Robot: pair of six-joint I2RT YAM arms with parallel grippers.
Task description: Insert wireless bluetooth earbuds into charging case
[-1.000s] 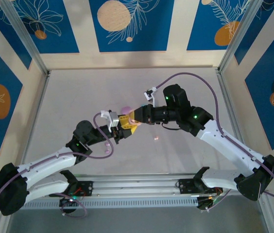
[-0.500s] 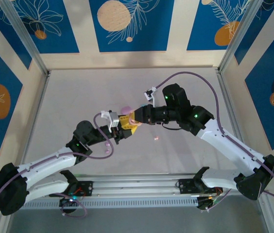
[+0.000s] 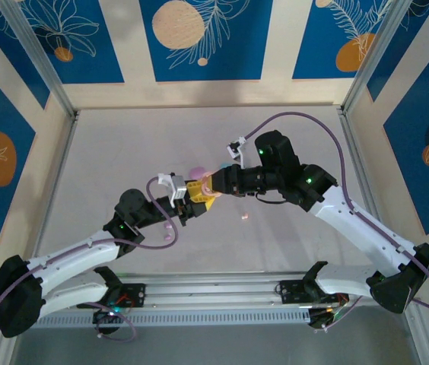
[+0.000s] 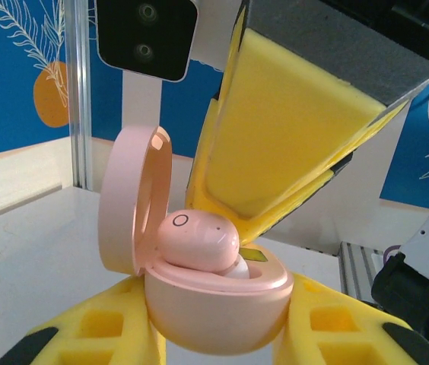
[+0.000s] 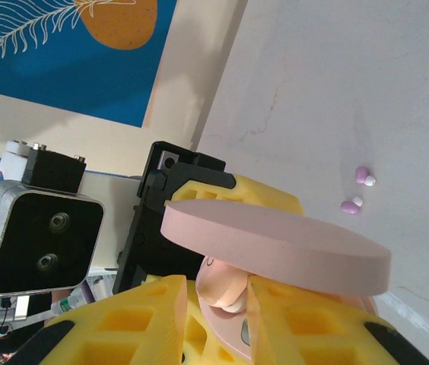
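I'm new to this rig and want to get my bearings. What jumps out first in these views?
The open peach-pink pebble-shaped charging case, lid tipped up, sits clamped in the left gripper over mid-table. A pink rounded plastic earbud rests in it, with the right gripper holding its yellow foam fingers part open around it. Two tiny lilac-pink earbuds lie loose on the grey table beyond.

Table: pale grey top [image 3: 123,144], faintly scuffed.
Walls: cream panels [image 3: 275,46] with blue insets [image 3: 222,57], white leaf outlines and orange discs (a peach disc [image 3: 178,24] at the back).
Posts: silvery uprights [image 3: 42,65] at the far corners.
Rail: grooved metal strip [image 3: 214,293] along the near edge.
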